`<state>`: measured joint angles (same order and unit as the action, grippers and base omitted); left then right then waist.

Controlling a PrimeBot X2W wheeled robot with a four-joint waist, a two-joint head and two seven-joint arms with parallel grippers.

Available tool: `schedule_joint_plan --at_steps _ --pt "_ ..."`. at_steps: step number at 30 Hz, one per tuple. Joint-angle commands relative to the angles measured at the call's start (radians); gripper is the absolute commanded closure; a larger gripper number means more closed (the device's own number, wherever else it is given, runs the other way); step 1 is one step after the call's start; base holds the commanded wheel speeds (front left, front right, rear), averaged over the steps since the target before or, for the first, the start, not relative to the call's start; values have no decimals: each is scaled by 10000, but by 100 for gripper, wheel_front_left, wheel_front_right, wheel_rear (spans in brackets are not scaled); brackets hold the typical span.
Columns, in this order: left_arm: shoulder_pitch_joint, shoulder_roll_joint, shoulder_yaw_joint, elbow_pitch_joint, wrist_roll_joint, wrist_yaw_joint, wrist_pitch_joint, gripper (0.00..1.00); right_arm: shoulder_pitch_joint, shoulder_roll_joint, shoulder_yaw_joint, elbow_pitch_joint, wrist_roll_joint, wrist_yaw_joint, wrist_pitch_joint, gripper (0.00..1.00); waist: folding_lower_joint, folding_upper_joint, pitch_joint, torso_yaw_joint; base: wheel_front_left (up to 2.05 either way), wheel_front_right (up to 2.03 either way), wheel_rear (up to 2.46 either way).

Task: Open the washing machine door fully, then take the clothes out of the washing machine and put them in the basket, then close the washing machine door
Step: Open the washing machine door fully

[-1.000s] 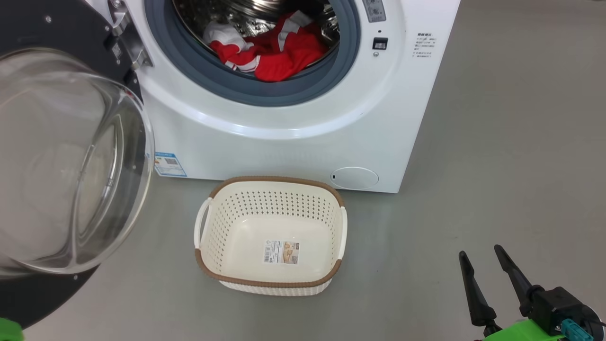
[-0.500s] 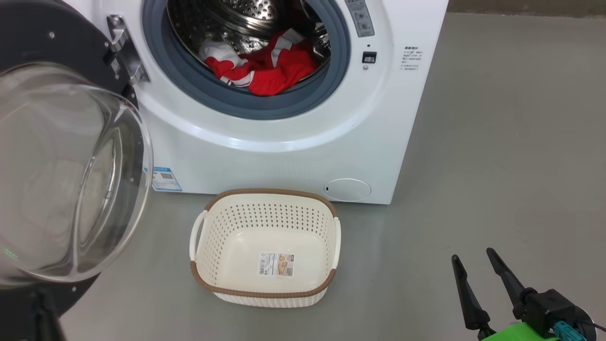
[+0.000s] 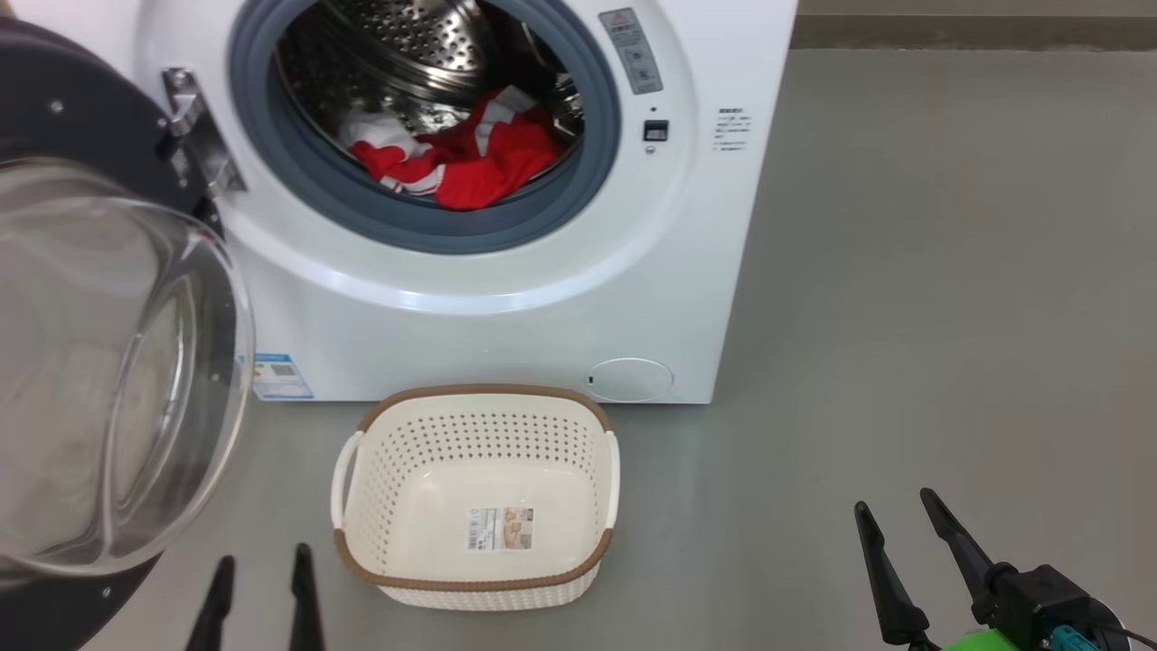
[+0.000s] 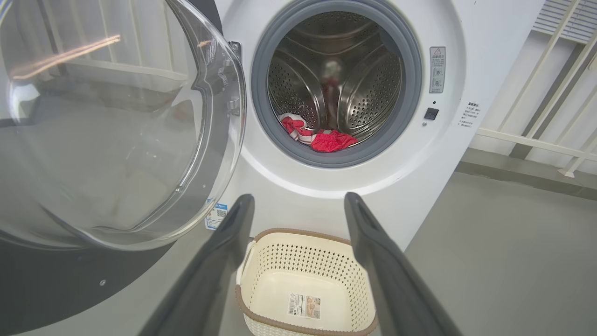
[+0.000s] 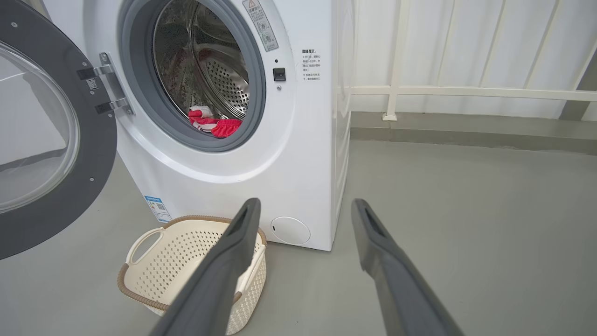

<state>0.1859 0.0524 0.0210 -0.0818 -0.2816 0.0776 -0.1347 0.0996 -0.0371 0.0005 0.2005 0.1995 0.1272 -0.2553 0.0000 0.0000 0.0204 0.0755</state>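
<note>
Red striped clothes (image 4: 326, 140) lie beyond the spread left gripper (image 4: 298, 198) and right gripper (image 5: 305, 203) (black-rimmed door (image 4: 116, 140) seemingly fully open); reach in next.

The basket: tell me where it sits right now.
The basket stands on the floor just in front of the washing machine, lower middle of the head view, with the open washing machine door to its left.

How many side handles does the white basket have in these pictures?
2. The left handle and the right handle sit on opposite sides of the basket; none seems hidden.
</note>
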Motion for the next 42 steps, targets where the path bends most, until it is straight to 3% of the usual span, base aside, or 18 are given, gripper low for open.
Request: schedule_joint_plan --at_steps 1,17,42 --pt "-188 26 197 -287 76 -43 28 0 -183 -131 237 -266 178 35 -65 0 0 0 -24 -181 0 0 0" --pt "-137 131 -645 -161 187 -368 382 0 69 -131 178 -489 189 35 -65 0 0 0 -236 -1101 0 0 0" --pt "-197 184 -929 205 229 -163 169 0 134 -131 234 -409 178 35 -65 0 0 0 -385 -1148 0 0 0"
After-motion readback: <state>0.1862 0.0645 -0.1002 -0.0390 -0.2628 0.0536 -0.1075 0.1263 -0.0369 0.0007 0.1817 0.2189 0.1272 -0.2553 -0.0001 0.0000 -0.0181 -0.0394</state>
